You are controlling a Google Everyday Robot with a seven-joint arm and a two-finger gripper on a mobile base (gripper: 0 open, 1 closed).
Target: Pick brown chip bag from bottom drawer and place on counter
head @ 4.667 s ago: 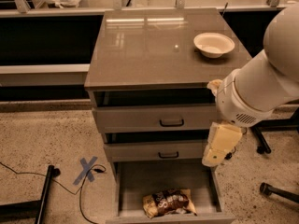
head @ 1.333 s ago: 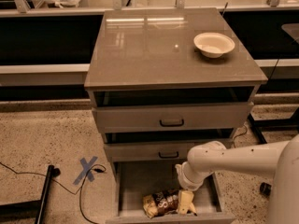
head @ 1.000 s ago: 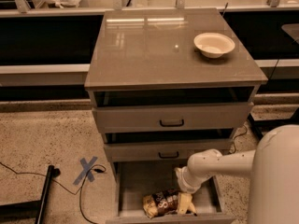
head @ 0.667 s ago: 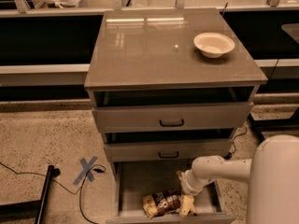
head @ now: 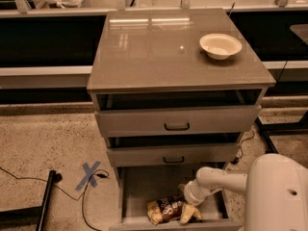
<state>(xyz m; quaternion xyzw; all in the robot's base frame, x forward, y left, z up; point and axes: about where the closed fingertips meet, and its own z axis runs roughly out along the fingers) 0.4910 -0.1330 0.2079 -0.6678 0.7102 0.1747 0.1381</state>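
Observation:
The brown chip bag (head: 164, 209) lies crinkled near the front of the open bottom drawer (head: 144, 186), dark brown in the middle with pale yellow ends. My gripper (head: 188, 212) reaches down into the drawer on the white arm from the lower right and sits at the bag's right end, touching it. The counter (head: 154, 47) is the glossy grey-brown top of the cabinet above.
A white bowl (head: 220, 45) stands at the counter's back right. Two shallower drawers (head: 176, 121) with dark handles are shut above the bottom one. A blue tape cross (head: 89, 173) and black cables lie on the speckled floor at left.
The arm has swung down from beside the cabinet into the bottom drawer, and the gripper has settled lower at the bag's right end. The bag has not moved.

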